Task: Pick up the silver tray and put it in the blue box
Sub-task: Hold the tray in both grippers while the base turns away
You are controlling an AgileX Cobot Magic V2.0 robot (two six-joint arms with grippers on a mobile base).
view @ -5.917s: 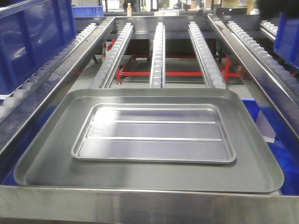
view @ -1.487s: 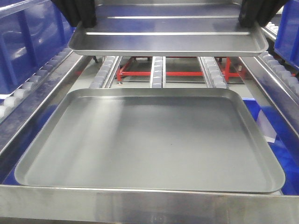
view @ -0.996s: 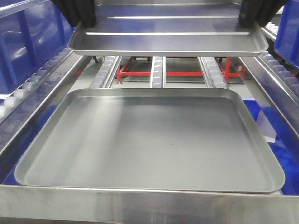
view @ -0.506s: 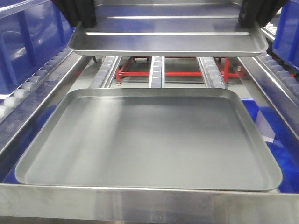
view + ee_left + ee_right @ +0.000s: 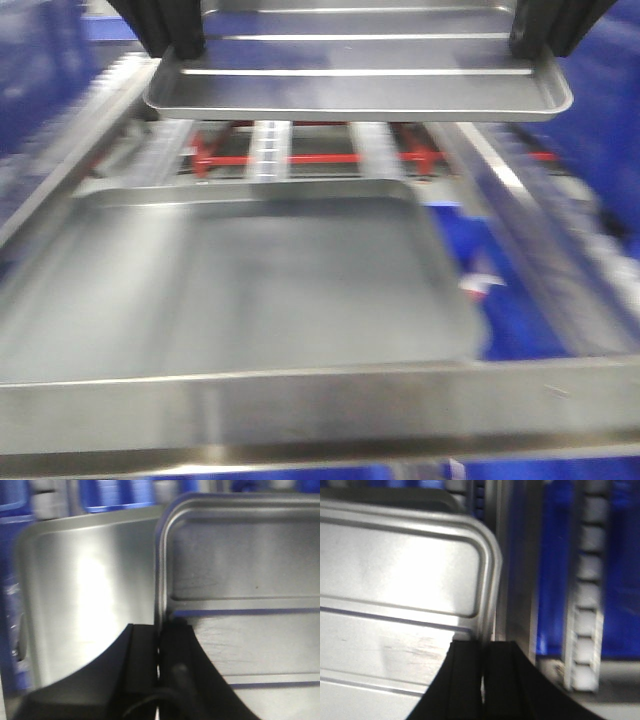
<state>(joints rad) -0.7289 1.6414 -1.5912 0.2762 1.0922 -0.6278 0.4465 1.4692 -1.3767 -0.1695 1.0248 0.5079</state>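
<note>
The silver tray (image 5: pixel 360 85) hangs level at the top of the front view, above the larger grey tray (image 5: pixel 250 280). My left gripper (image 5: pixel 170 35) is shut on the silver tray's left rim, and my right gripper (image 5: pixel 545 30) is shut on its right rim. In the left wrist view the black fingers (image 5: pixel 142 645) of the left gripper (image 5: pixel 158 627) pinch the rim of the silver tray (image 5: pixel 240 570), with the grey tray (image 5: pixel 85 590) below. The right wrist view has the right gripper (image 5: pixel 483 645) clamped on the tray's (image 5: pixel 395 570) edge. A blue box (image 5: pixel 40 70) is a blur at the left.
A steel front rail (image 5: pixel 320 410) crosses the bottom of the front view. Roller rails (image 5: pixel 270 150) and a red frame (image 5: pixel 330 158) lie behind the grey tray. More blue shapes (image 5: pixel 610 90) blur on the right. A roller track (image 5: pixel 585 605) runs beside the right gripper.
The whole scene has slid left in the front view and gone blurry; the grey tray now sits further left. The silver tray stays held in the same spot in the frame.
</note>
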